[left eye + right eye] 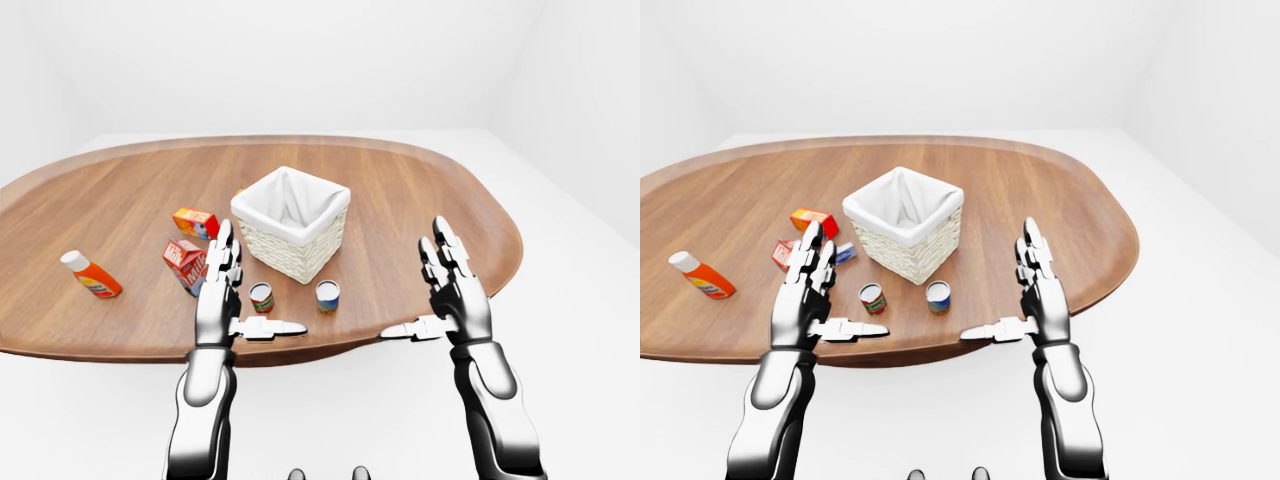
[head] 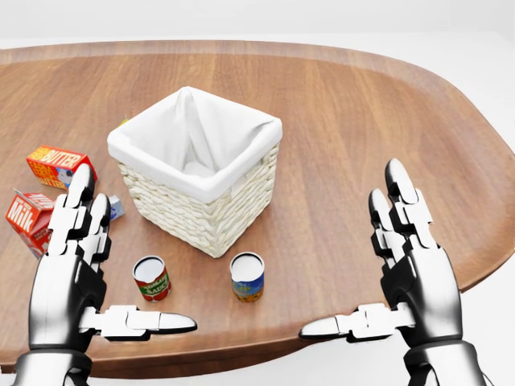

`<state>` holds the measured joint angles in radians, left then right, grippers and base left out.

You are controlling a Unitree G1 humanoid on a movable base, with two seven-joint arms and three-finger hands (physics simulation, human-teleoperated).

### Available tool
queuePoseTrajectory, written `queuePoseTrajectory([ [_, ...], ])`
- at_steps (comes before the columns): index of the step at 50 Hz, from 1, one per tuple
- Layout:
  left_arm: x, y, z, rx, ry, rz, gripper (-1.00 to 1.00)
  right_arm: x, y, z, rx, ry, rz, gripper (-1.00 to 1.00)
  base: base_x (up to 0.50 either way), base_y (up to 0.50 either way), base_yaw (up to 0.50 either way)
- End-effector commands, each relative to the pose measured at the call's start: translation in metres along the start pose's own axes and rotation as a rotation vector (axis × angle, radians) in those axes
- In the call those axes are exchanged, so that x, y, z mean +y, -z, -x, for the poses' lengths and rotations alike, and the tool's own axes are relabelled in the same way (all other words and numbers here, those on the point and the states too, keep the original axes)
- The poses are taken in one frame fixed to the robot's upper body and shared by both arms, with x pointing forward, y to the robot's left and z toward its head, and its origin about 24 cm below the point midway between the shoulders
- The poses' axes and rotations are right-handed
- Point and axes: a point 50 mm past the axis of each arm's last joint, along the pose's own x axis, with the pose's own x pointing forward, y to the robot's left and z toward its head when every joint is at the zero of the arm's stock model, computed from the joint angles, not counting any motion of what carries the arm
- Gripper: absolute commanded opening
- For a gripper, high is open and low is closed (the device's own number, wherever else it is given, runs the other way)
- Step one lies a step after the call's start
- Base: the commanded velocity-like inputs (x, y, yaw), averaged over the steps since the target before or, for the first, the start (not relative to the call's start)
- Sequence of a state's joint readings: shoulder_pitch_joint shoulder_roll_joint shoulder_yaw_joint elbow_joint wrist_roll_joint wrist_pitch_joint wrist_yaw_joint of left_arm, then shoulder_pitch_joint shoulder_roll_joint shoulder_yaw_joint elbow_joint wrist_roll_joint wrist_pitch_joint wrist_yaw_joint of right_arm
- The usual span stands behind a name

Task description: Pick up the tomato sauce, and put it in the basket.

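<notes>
The tomato sauce is a small red can with a green label (image 2: pixel 151 277), upright on the wooden table (image 2: pixel 362 112) near the bottom edge of the head view. The wicker basket with a white liner (image 2: pixel 187 211) stands just above it, and nothing shows inside it. My left hand (image 2: pixel 129 253) hovers open at the lower left, its thumb just below the can and apart from it. At the lower right my right hand (image 2: pixel 350 249) is open too, holding nothing.
A blue and yellow can (image 2: pixel 247 277) stands right of the sauce can. A butter box (image 2: pixel 55 165), a milk carton (image 2: pixel 26 215) and a small blue box (image 2: pixel 116 208) lie left of the basket. An orange bottle (image 1: pixel 90 275) lies far left. The table's rim runs under my hands.
</notes>
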<state>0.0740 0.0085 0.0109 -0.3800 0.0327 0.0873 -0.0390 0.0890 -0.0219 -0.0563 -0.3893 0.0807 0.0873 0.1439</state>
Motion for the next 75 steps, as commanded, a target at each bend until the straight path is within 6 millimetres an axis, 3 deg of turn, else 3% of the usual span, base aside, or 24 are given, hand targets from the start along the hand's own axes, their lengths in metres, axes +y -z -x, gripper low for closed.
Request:
queuePoseTrajectory([
  [1,-0.001,-0.001,-0.002,-0.006,0.003,0.001,1.0,0.001,-0.005,-0.001,-0.024,-0.017,-0.026,1.0,0.5,0.0,0.0],
  [24,0.0,-0.002,-0.002,-0.009,0.002,0.001,1.0,0.001,0.002,-0.001,0.008,-0.005,0.001,1.0,0.48,0.0,0.0],
  [75,0.009,-0.018,0.002,-0.069,-0.031,-0.155,1.0,0.002,0.003,0.001,0.015,0.008,0.012,1.0,0.0,0.0,0.0],
])
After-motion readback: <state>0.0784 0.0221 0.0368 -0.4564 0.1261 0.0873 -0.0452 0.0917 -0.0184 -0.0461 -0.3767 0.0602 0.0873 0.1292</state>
